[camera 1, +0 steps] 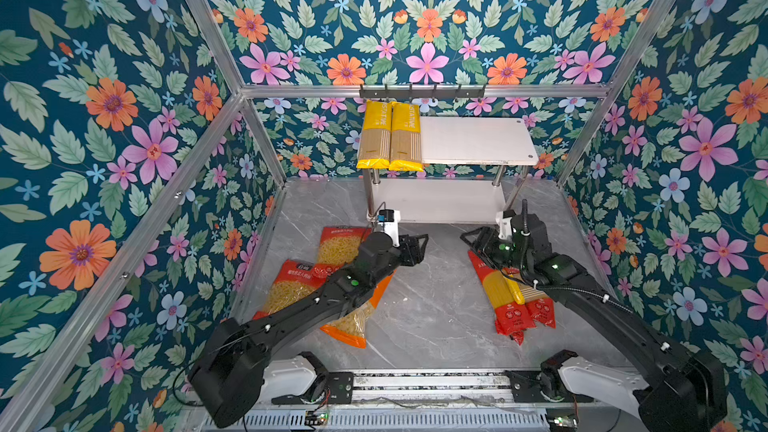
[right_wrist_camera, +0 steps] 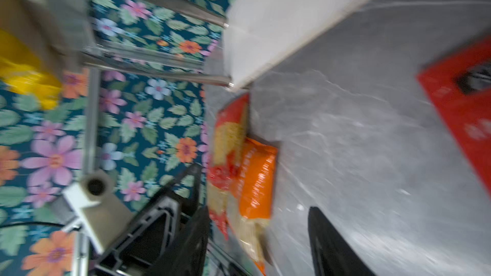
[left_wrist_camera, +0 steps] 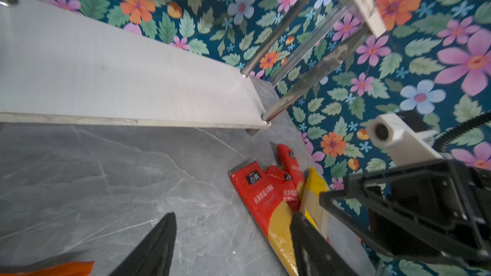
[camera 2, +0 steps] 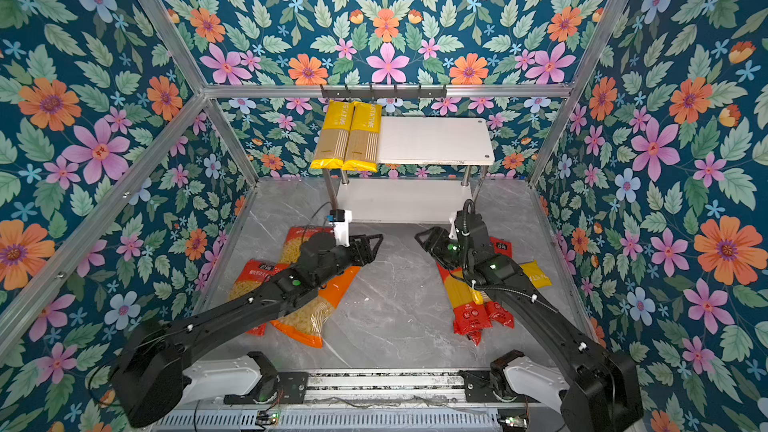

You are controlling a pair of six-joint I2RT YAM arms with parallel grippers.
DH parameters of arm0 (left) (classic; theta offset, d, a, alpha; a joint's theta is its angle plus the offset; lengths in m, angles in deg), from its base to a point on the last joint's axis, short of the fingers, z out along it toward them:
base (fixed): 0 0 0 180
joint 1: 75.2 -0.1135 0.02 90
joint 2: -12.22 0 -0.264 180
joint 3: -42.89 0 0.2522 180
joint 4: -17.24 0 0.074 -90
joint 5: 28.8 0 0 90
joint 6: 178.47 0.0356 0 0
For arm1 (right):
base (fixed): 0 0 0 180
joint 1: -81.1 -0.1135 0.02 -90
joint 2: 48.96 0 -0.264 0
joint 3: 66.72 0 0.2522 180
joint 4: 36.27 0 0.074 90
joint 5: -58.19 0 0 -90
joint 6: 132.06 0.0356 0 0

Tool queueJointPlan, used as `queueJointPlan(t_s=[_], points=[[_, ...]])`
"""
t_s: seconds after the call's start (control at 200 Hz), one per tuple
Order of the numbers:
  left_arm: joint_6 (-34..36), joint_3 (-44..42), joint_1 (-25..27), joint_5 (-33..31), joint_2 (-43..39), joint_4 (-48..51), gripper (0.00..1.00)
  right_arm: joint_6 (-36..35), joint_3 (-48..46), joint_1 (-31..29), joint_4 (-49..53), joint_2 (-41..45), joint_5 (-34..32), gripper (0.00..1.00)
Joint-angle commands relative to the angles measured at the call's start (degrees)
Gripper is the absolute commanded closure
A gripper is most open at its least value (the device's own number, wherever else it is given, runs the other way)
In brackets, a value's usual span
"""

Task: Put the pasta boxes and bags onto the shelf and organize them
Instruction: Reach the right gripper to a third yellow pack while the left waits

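Top views, both: shelf (camera 1: pixel 478 139) stands at the back of the bench (camera 1: pixel 436 297), below the black hook rail (camera 1: pixel 422 93).

Done so far: two yellow PASTATIME packs (camera 1: pixel 374 135) lie side by side and touching at the left end of the top board, with their near ends overhanging its front edge a little. The rest of that board is bare. The lower board looks bare too (its far side is hidden under the top board).

Left to do, bench, left side: two red macaroni bags (camera 1: pixel 338 247) and the orange macaroni bag (camera 1: pixel 353 324), overlapping, partly covered by the left arm.

Bench, right side: the red spaghetti packs (camera 1: pixel 515 315) in a loose heap (left wrist view shows three red tops), with the third yellow pack (camera 2: pixel 538 278) lying among them, much of it hidden under the right arm.

Left fingers (camera 1: pixel 419 243): spread apart, nothing between them, hovering over bare bench in front of the shelf.

Right fingers (camera 1: pixel 471 238): also apart and empty (right wrist view is blurred, but bare bench shows between them), hovering by the far end of the spaghetti heap.

Judgement: two of nine shelved, seven remaining, so an early stage. No pack is in hand, and a fresh pick comes next. The third yellow pack would complete the yellow row.
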Motion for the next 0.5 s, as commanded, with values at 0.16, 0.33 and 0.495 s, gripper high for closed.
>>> queueJointPlan(t_s=[0.16,0.33,0.495], points=[[-2.24,6.73,8.23,0.93,18.54,-10.89,0.30,-15.78,-4.02,7.08,23.57,3.66,-5.97,0.36],[-1.77,11.24,11.72,2.12,25.23,-11.59,0.31,-12.75,-8.21,17.83,23.77,9.51,-7.69,0.31],[-0.45,13.33,12.98,3.63,27.55,-11.69,0.31,-8.50,-14.03,32.24,20.98,13.84,-2.12,0.29]])
